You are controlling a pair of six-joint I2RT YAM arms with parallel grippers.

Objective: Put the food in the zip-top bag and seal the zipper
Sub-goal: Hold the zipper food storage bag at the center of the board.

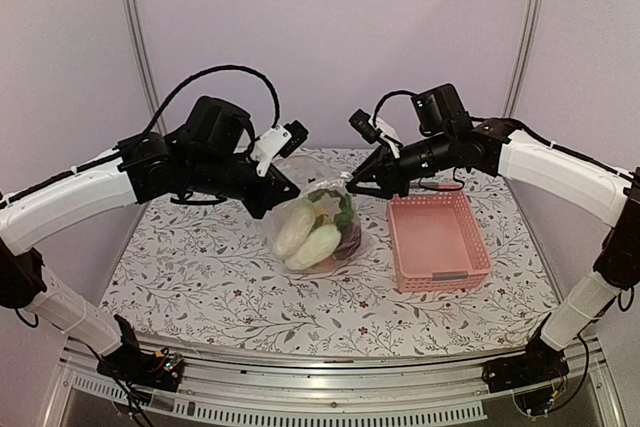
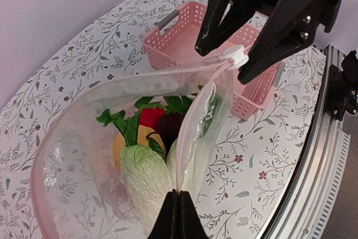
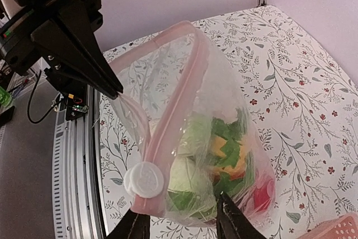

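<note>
The left gripper (image 2: 177,216) has its fingers (image 2: 169,221) pressed flat together, with the film edge of the zip-top bag (image 2: 72,155) pinched between them at one end of the mouth. At the other end, the right gripper (image 2: 224,62) has its fingers partly apart on either side of the white slider (image 2: 235,55). One finger touches the slider, but whether the pair actually clamps it cannot be told. In the right wrist view those fingertips show at the bottom edge, and the bag's film covers the gap between them.

The zipper (image 2: 168,74) runs as a pink strip between the two grippers. Its two sides bow apart along most of the mouth. The bag stands on the table between the arms with its mouth held up. The food (image 2: 146,174) is inside it: pale white-green oblong pieces in front, with a red piece, a dark purple one, a yellow one and green leaves behind. The crinkled film blurs the lower pieces, and those at the back are half hidden by the ones in front.

A pink basket (image 1: 478,237) sits near the bag on its right, apart from it. The table (image 1: 200,277) carries a white cloth printed with leafy sprigs. A metal rail (image 1: 300,387) runs along its near edge, and pale lilac walls with thin metal uprights (image 1: 135,37) stand behind.
</note>
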